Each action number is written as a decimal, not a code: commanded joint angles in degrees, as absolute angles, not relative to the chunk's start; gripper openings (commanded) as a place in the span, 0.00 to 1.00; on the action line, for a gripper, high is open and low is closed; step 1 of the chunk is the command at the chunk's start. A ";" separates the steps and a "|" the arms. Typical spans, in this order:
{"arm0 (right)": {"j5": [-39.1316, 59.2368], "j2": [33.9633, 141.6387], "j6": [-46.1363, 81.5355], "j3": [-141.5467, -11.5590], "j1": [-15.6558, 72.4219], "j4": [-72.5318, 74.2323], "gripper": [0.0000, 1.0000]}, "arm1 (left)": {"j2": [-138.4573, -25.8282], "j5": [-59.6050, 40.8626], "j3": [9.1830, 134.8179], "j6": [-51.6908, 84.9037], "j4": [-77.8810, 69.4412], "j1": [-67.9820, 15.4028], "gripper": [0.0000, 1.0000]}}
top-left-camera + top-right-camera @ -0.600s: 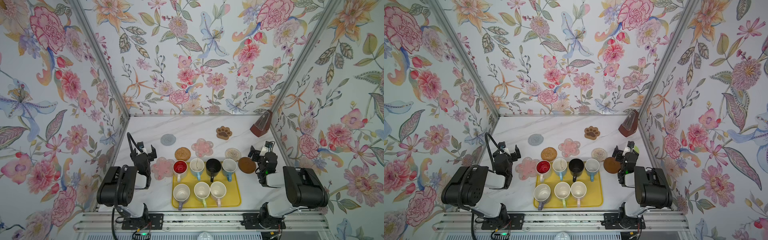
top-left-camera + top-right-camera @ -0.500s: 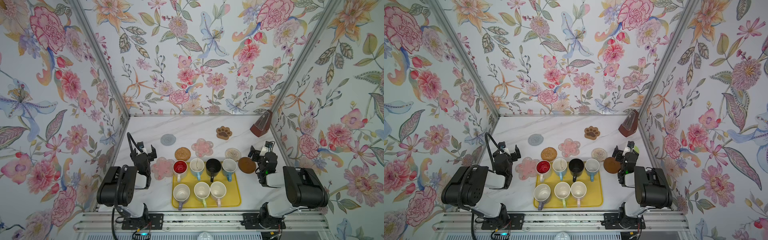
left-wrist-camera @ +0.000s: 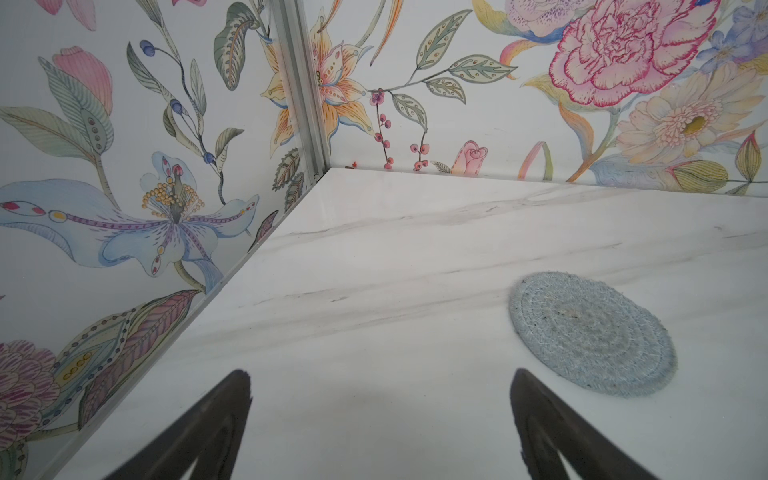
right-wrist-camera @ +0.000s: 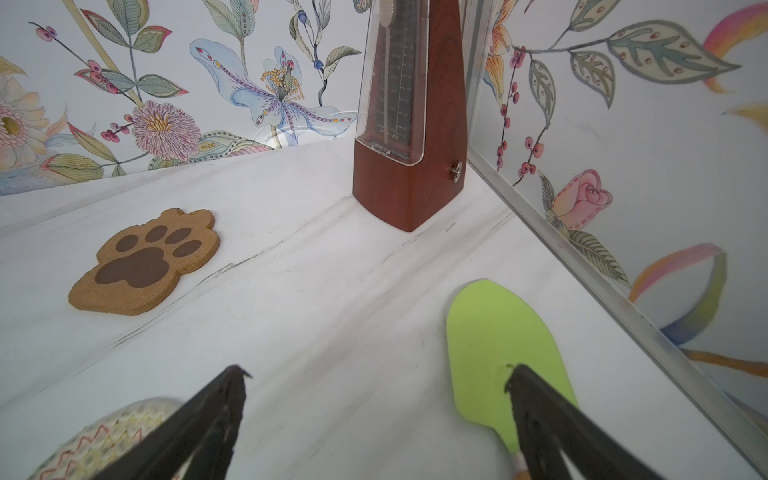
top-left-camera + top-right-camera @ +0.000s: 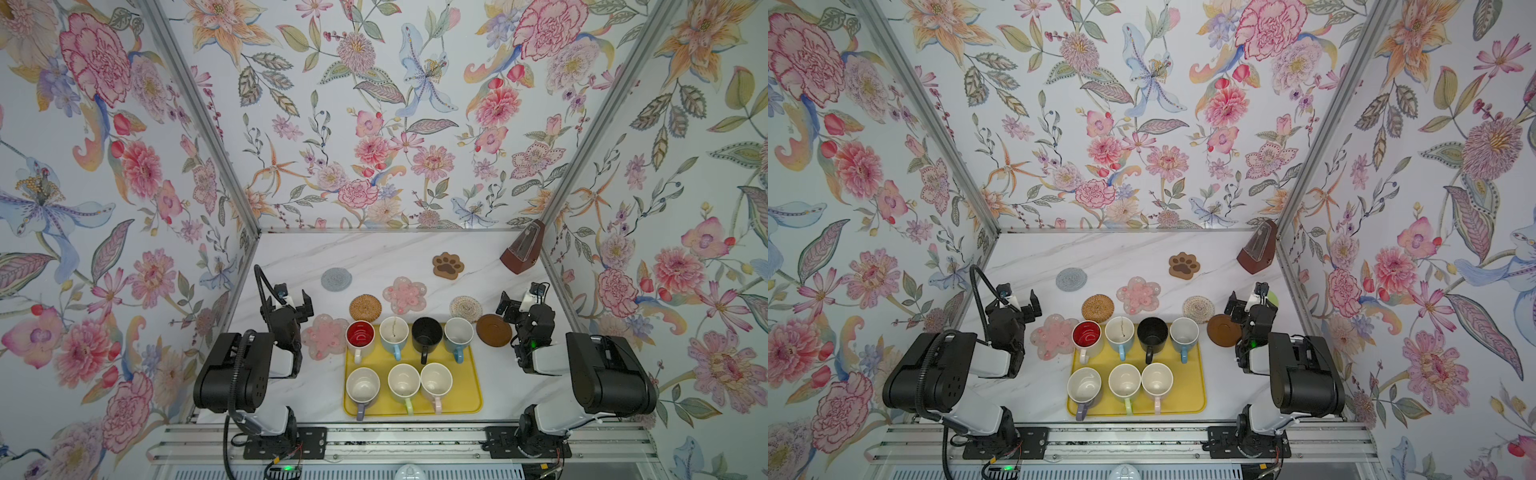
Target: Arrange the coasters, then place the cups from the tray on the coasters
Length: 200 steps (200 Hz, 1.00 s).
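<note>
Several cups stand in two rows on the yellow tray [image 5: 469, 399], among them a red-lined white one [image 5: 360, 334] and a black one [image 5: 427, 334]. Coasters lie around it: grey woven [image 5: 336, 279], rattan [image 5: 365, 307], two pink flowers [image 5: 404, 294] [image 5: 325, 336], paw [image 5: 447, 264], beige woven [image 5: 466, 308] and a dark wooden disc [image 5: 493, 330]. My left gripper [image 5: 295, 301] hovers open and empty left of the tray, with the grey coaster [image 3: 590, 332] just ahead. My right gripper [image 5: 515, 301] is open and empty beside the disc, with the paw coaster [image 4: 145, 262] ahead of it.
A brown metronome [image 5: 523, 249] stands in the back right corner. A green spatula [image 4: 498, 345] lies along the right wall, partly under one right finger. Flowered walls close in the marble table [image 5: 374, 249] on three sides.
</note>
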<state>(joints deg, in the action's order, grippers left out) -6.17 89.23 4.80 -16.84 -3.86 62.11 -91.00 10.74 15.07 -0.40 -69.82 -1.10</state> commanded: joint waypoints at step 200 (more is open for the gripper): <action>-7.72 87.16 6.35 -16.75 -4.14 62.25 0.99 | -91.10 8.08 8.85 -1.96 -82.05 -1.60 0.99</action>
<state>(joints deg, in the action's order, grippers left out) -6.22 89.23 4.86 -16.84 -3.86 62.15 -91.00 9.76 13.54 -0.64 -72.49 -1.10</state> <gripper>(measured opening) 0.992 0.989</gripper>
